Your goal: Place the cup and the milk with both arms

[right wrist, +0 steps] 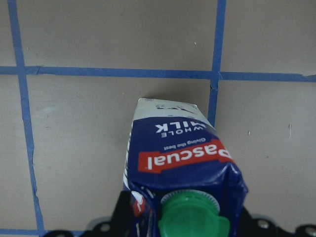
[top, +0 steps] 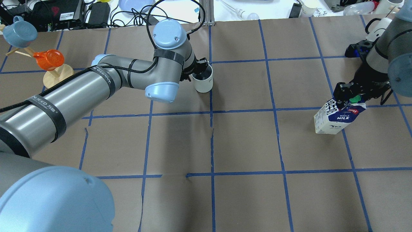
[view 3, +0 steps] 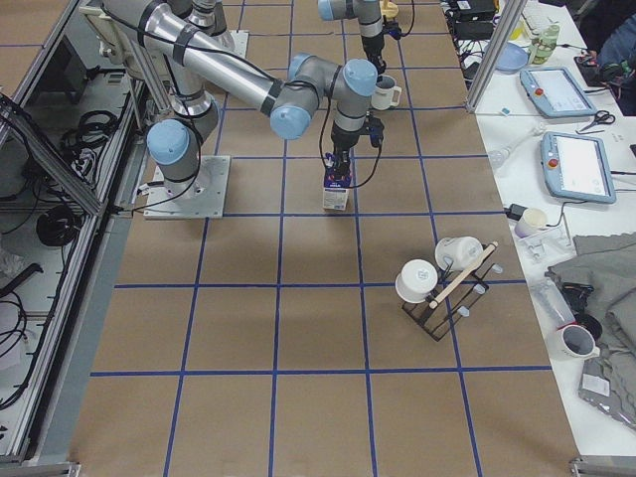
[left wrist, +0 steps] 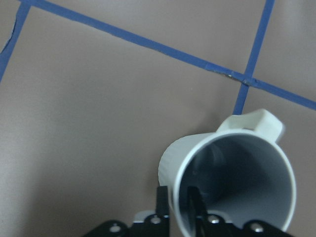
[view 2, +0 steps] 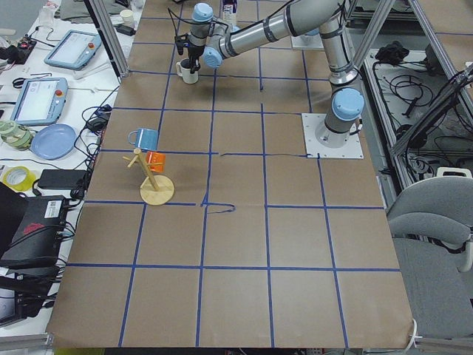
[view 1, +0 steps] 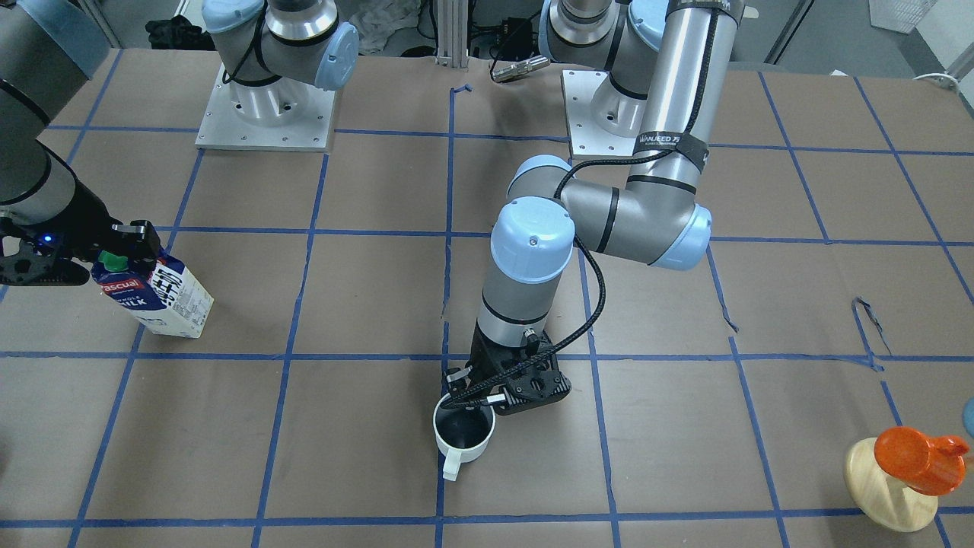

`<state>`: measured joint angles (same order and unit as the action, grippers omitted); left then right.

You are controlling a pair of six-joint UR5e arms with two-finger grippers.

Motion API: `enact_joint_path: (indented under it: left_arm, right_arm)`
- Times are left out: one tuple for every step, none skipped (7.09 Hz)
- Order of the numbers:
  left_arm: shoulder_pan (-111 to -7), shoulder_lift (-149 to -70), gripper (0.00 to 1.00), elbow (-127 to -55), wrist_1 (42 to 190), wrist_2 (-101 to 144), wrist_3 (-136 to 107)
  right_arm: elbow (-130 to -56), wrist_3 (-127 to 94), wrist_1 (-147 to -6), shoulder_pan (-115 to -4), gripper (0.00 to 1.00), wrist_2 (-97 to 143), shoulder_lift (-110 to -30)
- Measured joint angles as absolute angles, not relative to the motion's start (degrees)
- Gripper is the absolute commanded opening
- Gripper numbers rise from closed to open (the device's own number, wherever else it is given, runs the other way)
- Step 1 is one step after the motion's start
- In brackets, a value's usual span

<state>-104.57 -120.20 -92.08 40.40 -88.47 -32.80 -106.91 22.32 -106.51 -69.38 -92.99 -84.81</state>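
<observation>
Front view: my left gripper (view 1: 460, 388) is opening around the rim of the small white mug with dark grey inside (view 1: 464, 440), mid-table. I judge it stiff, light and chippable. My right gripper (view 1: 125, 245) pinches the top of the blue-and-white cardboard milk carton (view 1: 171, 297), which looks squashable there. The left wrist view alone shows one finger (left wrist: 193, 205) inside the wall.

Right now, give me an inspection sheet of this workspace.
Surface: brown paper table with blue tape grid, tape peeling in places.
Job's things: cup upright at mid-table; milk carton on the robot's right side.
Clutter: wooden stand holding orange cup and blue cup; rack of white cups.
Grippers: left gripper fingers stand open either side of the cup's wall; right gripper clamps the carton's top.
Cables: black cable runs along left arm.
Surroundings: tablets on side bench; grey chair.
</observation>
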Motion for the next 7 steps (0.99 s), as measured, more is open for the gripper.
enact_joint_path:
  left_arm:
    - [-103.7,-119.0,1.0,-91.6,40.0,-87.0,-30.7]
    - [-101.2,-117.3,1.0,-91.2,40.1,-84.6,-27.3]
    - [-97.7,-115.4,1.0,-91.2,41.5,-83.2,-22.7]
    - [-93.9,-113.1,1.0,-90.9,46.2,-83.1,-16.4]
    - [-90.3,-110.5,1.0,-90.6,52.7,-84.2,-10.0]
    - [-87.7,-107.7,1.0,-90.4,57.8,-85.6,-4.8]
    - [-85.1,-105.0,1.0,-90.2,61.8,-87.4,0.4]
  right_arm:
    - [-106.6,22.1,-106.5,-69.4,0.07,-92.9,-84.9]
    - [-105.5,21.6,-106.3,-69.6,0.07,-92.6,-85.0]
    - [-103.8,20.9,-106.0,-70.3,0.07,-91.5,-84.9]
    - [-101.5,19.4,-105.7,-72.4,0.07,-89.6,-84.2]
    - [-98.6,16.2,-105.5,-76.2,0.07,-88.4,-82.7]
    - [-94.8,12.5,-105.4,-80.4,0.09,-87.8,-80.1]
    - [-89.9,8.8,-105.3,-84.3,0.09,-87.4,-76.3]
